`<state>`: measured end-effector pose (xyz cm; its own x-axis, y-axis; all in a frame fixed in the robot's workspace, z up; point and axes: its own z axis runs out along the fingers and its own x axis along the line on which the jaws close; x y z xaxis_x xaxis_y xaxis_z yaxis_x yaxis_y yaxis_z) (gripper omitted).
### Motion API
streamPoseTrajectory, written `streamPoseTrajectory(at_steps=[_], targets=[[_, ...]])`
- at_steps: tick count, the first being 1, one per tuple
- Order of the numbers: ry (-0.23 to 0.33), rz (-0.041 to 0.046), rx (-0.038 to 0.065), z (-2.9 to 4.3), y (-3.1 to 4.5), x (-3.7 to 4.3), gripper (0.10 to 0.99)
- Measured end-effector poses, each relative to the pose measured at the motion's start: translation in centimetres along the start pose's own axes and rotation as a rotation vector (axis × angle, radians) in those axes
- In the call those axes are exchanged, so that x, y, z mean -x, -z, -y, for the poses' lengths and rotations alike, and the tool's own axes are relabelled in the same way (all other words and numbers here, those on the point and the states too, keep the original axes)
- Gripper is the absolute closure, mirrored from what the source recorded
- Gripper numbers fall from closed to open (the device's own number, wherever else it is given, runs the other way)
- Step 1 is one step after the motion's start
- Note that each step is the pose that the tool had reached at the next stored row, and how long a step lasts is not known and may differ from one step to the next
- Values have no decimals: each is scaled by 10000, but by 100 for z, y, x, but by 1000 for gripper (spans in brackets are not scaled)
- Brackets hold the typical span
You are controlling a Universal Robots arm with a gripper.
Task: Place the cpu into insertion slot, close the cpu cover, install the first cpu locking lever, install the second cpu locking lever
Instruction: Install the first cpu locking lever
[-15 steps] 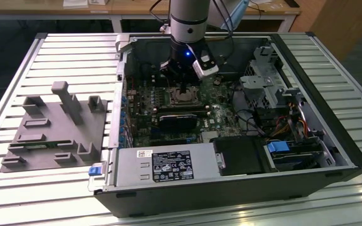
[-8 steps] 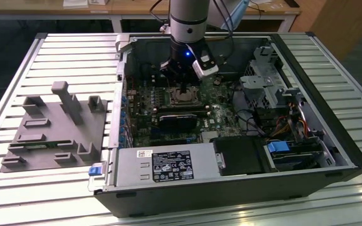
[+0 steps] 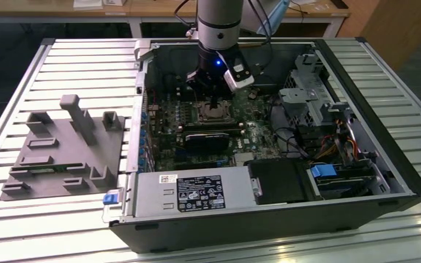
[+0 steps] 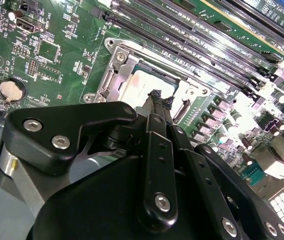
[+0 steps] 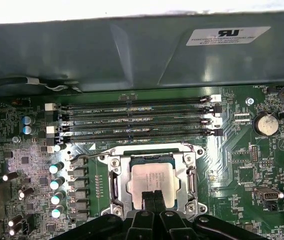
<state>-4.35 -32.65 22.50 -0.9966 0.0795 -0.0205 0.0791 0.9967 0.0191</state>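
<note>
- The arm (image 3: pixel 218 24) enters at the upper middle of the exterior view and stands almost straight down into the open computer case (image 3: pixel 386 126).
- Its gripper (image 3: pixel 212 99) points down over the socket, in the upper middle part of the motherboard (image 3: pixel 251 139).
- In both wrist views the gripper (image 5: pixel 152 196) (image 4: pixel 161 98) has its fingers (image 5: pixel 147 201) pressed together, with nothing seen between them.
- The tips sit over one edge of the cpu (image 5: pixel 152 176) (image 4: pixel 141 85). Whether they touch it cannot be told.
- The cpu lies flat in the socket, its pale top showing through the window of the cpu cover (image 5: pixel 116 182) (image 4: pixel 113 70), which lies flat around it.
- A thin wire lever (image 5: pixel 89 157) runs beside the cover on the side of the memory slots (image 5: pixel 137 120). Whether it is latched is hard to make out.
- In the exterior view the gripper hides part of the socket, and the cpu (image 3: pixel 214 113) shows as a small pale patch.
- In the second wrist view the gripper's black body covers much of the board.
- A black card (image 3: pixel 206 139) sits just below the socket in the exterior view, and a grey fixture (image 3: pixel 64 148) lies on the slatted table (image 3: pixel 20 71) at the exterior view's left.
</note>
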Motion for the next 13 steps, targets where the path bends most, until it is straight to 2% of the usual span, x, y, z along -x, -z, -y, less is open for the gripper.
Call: streamPoseTrajectory(at_steps=[9, 13], targets=[[-2, 0, 0, 0, 0, 0, 984], [-3, 0, -1, -1, 47, 1, 984]])
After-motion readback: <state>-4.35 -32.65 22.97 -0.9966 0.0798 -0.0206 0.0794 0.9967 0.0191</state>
